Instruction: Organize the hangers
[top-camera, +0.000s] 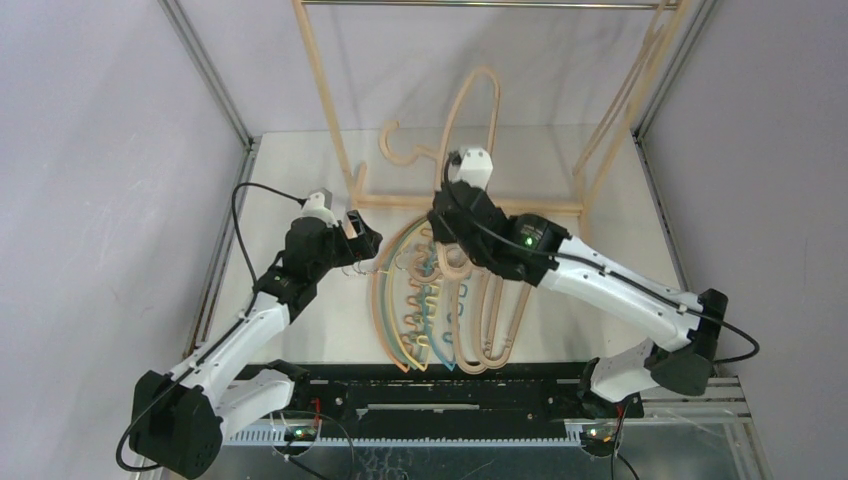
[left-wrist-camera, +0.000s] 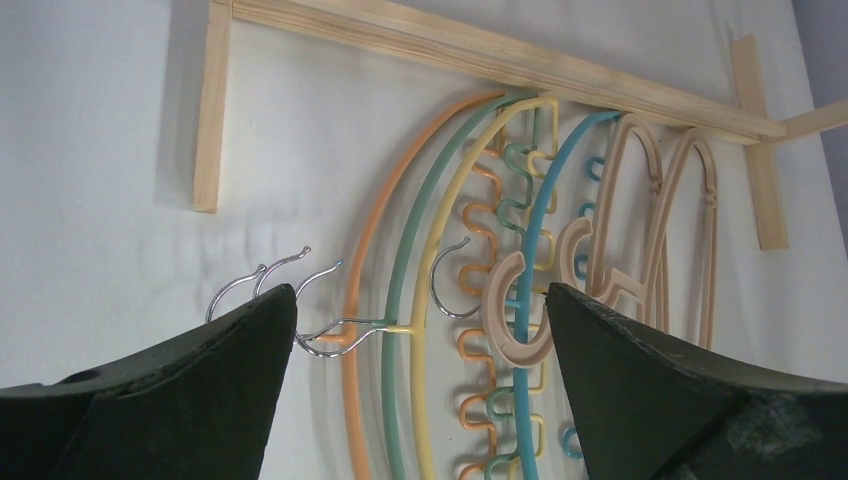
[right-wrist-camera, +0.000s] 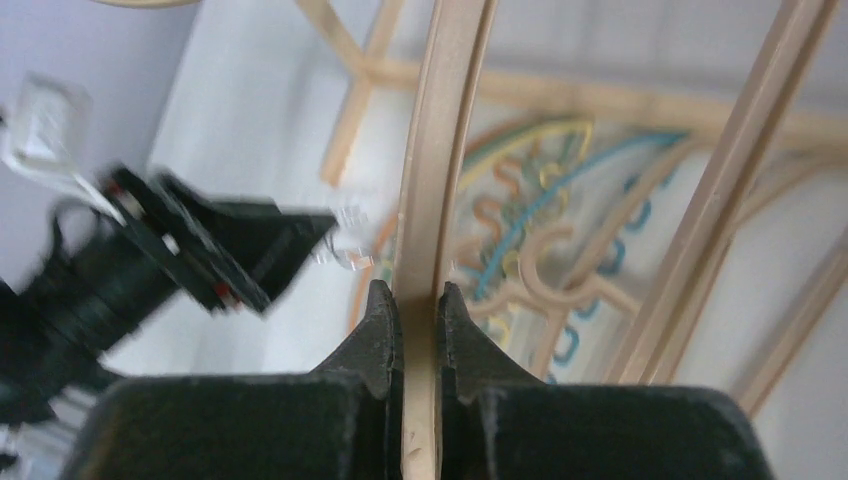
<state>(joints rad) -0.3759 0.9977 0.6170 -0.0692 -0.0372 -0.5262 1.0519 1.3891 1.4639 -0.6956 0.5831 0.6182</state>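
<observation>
The right tool (right-wrist-camera: 420, 300) pinches the wooden hanger (right-wrist-camera: 440, 150) by its thin rim, so it may twist loose; the left tool (left-wrist-camera: 420, 295) is spread.

Hangers (top-camera: 445, 300) on table (top-camera: 620, 200) (before the rack (top-camera: 400, 202))

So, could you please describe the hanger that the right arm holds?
Find the tall wooden rack at the table's far side. Before its base, the right gripper clamps a pale wooden hanger; the other hangers all lie fanned on the table.
</observation>
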